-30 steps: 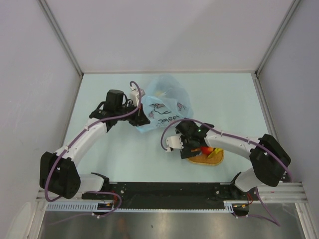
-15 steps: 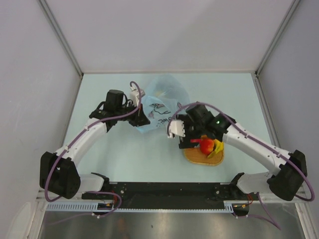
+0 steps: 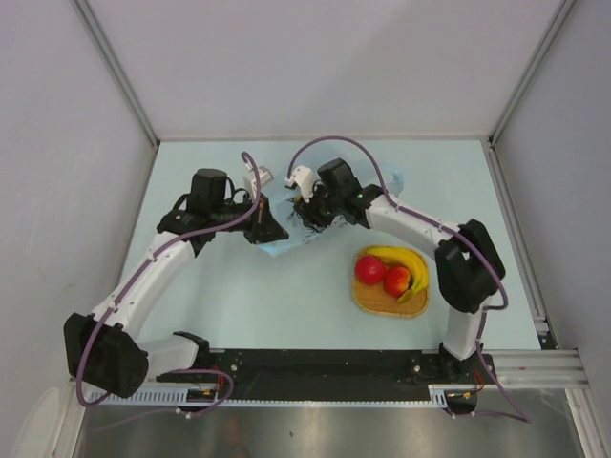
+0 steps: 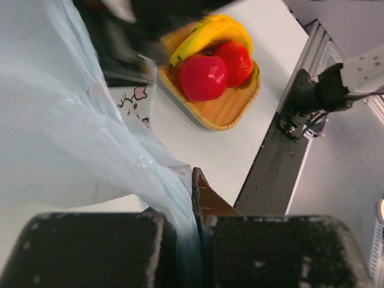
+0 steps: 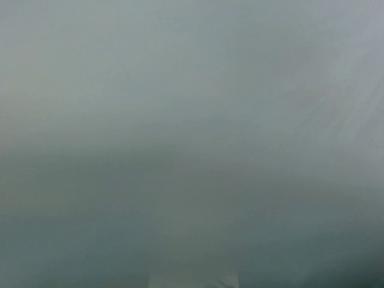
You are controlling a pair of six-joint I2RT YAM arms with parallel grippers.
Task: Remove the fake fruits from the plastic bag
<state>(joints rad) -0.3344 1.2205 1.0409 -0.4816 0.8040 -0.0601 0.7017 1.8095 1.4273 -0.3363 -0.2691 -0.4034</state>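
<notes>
Pinching bag [image 4: 72, 132] edge with left gripper [image 4: 195, 198] | holding right gripper [image 3: 307, 218] at bag mouth, jaw spread impossible to tell | judging remaining fruits hidden inside bag, nearest right gripper | seeing banana [image 3: 396, 258], apple [image 3: 369, 270] outside bag, in basket [image 3: 368, 301]

**Pale blue plastic, red and yellow fruit, straw-orange weave**

The plastic bag [image 4: 66, 126], far and centre, is translucent light blue, printed with a cartoon in dark lines and touches of pink. The woven basket [image 3: 368, 301], to the right and nearer, is orange-yellow with a tight basket weave. The banana [image 3: 391, 256] is yellow, the apple [image 3: 370, 270] glossy red, the third fruit [image 3: 397, 279] red-orange. The surface [image 3: 239, 305] is pale mint. The left arm [image 3: 153, 272] and right arm [image 3: 410, 221] are white with black joints, their cables [image 3: 329, 143] purple. The right wrist view shows only an even grey-blue blur.
</notes>
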